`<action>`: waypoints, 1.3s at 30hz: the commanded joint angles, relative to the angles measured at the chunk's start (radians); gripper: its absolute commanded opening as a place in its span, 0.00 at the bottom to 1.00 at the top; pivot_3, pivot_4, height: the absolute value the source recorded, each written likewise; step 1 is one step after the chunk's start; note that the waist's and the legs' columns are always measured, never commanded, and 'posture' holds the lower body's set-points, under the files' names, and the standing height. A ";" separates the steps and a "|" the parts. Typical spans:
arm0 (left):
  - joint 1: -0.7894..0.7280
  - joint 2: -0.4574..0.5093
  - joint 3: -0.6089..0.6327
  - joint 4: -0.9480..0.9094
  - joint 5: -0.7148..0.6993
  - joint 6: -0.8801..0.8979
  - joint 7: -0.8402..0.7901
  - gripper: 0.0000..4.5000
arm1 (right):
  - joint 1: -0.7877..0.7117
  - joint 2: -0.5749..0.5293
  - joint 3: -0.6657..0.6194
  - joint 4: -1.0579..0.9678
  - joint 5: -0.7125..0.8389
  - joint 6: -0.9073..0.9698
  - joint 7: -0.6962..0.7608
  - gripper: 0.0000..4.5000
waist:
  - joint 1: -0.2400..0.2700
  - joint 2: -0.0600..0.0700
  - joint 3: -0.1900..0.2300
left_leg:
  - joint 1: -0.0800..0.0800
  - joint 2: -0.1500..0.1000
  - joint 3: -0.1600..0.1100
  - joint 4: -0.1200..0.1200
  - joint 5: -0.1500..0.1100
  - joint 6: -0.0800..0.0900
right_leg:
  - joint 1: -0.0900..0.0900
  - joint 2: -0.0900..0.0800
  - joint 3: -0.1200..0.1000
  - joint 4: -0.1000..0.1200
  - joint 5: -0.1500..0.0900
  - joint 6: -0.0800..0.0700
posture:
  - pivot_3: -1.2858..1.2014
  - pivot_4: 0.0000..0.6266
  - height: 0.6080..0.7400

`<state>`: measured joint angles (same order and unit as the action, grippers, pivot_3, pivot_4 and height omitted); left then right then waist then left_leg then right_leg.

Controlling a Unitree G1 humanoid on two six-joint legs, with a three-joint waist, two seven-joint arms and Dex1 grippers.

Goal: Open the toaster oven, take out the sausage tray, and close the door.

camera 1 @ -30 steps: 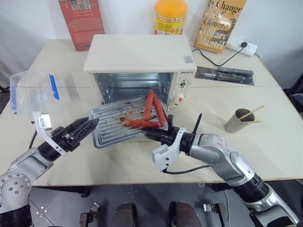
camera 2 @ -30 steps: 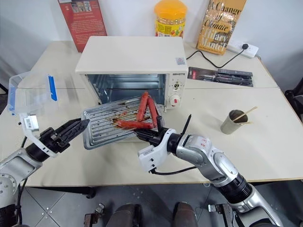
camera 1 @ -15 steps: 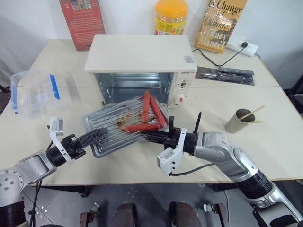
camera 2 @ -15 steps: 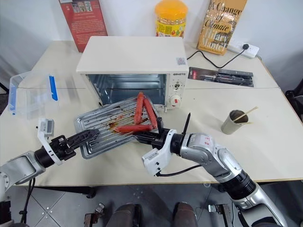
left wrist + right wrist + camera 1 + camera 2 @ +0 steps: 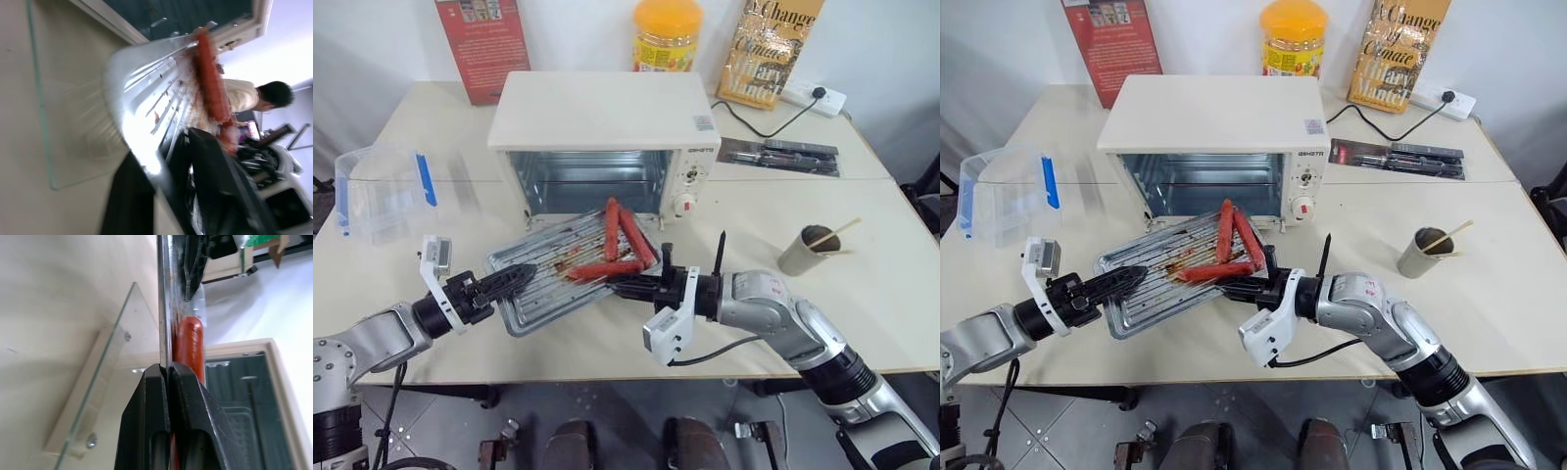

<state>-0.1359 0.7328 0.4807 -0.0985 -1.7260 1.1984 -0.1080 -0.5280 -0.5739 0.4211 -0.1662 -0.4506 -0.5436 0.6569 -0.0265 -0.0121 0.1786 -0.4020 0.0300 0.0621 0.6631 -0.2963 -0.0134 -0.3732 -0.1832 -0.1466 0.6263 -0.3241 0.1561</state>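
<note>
The cream-white toaster oven (image 5: 602,108) stands at the middle of the table with its cavity open. Its glass door (image 5: 112,347) lies folded down flat in front of it. The ribbed silver sausage tray (image 5: 543,269) hangs tilted above the door, outside the oven, carrying three red sausages (image 5: 612,230). My left gripper (image 5: 514,275) is closing on the tray's left rim; in the left wrist view its fingers (image 5: 215,181) straddle that rim. My right gripper (image 5: 619,286) is shut on the tray's near right edge, its fingers (image 5: 151,421) pinching the thin metal.
A clear plastic box (image 5: 382,191) with a blue latch sits at the left. A metal cup (image 5: 808,250) with chopsticks stands at the right. Behind the oven are an orange jar (image 5: 666,34), two books, a power strip and a flat black item (image 5: 778,155).
My left gripper has come in from the left, rolled, and is closing on the tray's left rim. The tray has shifted slightly left. My right gripper keeps its hold.
</note>
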 commanded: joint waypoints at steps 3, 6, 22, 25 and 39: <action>0.041 0.059 -0.050 0.007 -0.107 -0.011 0.101 0.00 | -0.032 0.023 -0.031 -0.045 0.098 -0.009 0.013 0.00 | -0.001 0.000 0.000 | 0.001 0.000 -0.001 0.000 0.000 0.000 | 0.000 0.000 0.001 0.000 0.000 0.000 | 0.52 0.24 1.00; 0.066 0.088 -0.073 0.004 -0.171 -0.029 0.136 0.00 | -0.034 0.032 -0.032 -0.046 0.132 0.013 0.040 0.00 | -0.001 0.000 0.000 | 0.001 0.000 -0.004 -0.001 0.000 0.000 | 0.000 0.000 0.002 0.000 0.000 0.000 | 0.52 0.24 1.00; 0.074 0.058 -0.129 0.006 -0.246 -0.164 0.181 0.00 | -0.072 0.034 -0.055 -0.115 0.375 0.212 0.239 0.91 | 0.000 0.000 0.000 | 0.002 0.000 -0.002 -0.001 0.000 0.000 | -0.001 0.003 0.012 -0.001 0.000 0.000 | 0.52 0.24 1.00; 0.069 0.031 -0.114 0.004 -0.246 -0.182 0.177 0.00 | -0.086 0.014 -0.069 -0.124 0.443 0.257 0.285 0.99 | 0.002 -0.001 0.000 | 0.002 0.000 -0.001 0.000 0.000 0.000 | -0.001 0.003 0.012 -0.001 0.000 0.000 | 0.52 0.24 1.00; 0.122 -0.106 -0.003 -0.043 -0.246 -0.185 0.205 0.00 | -0.065 -0.177 -0.166 -0.075 0.585 0.505 0.499 0.99 | 0.010 -0.001 0.000 | 0.001 -0.001 0.003 0.000 -0.001 0.002 | -0.001 0.003 0.014 -0.003 0.000 0.000 | 0.52 0.24 1.00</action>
<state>-0.0184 0.6448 0.4335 -0.0933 -1.9580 1.0213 0.0991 -0.5995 -0.7273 0.2746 -0.2309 0.1204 -0.0422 1.1206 -0.0168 -0.0126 0.1783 -0.4005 0.0291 0.0657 0.6628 -0.2977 -0.0109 -0.3738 -0.1802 -0.1326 0.6228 -0.3240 0.1563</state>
